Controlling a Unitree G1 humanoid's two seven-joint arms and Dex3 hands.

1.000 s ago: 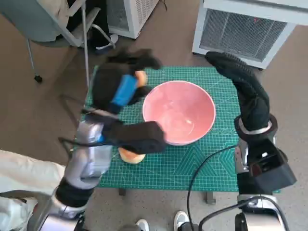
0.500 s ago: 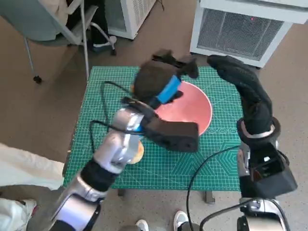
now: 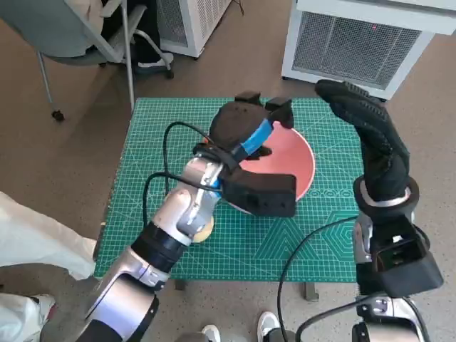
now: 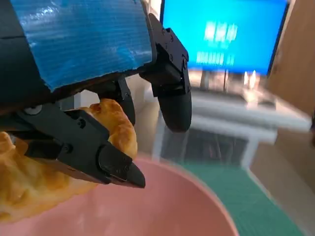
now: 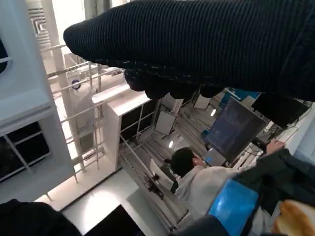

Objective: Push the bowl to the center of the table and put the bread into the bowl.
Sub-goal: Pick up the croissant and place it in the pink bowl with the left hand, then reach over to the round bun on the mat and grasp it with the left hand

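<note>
The left hand (image 3: 246, 128) hangs over the pink bowl (image 3: 296, 167), its fingers clamped on a golden bread piece (image 4: 59, 167) just above the bowl's inside. A second bread piece (image 3: 204, 226) lies on the green cutting mat (image 3: 142, 178) near the bowl, half hidden by the left forearm. The right hand (image 3: 367, 132) is raised just beside the bowl, fingers extended, holding nothing. A white grilled unit (image 3: 363, 43) stands on the floor beyond the mat.

Glossy pink bowl (image 3: 303, 167), matt green mat (image 3: 164, 142), knitted right hand (image 3: 370, 135).
</note>
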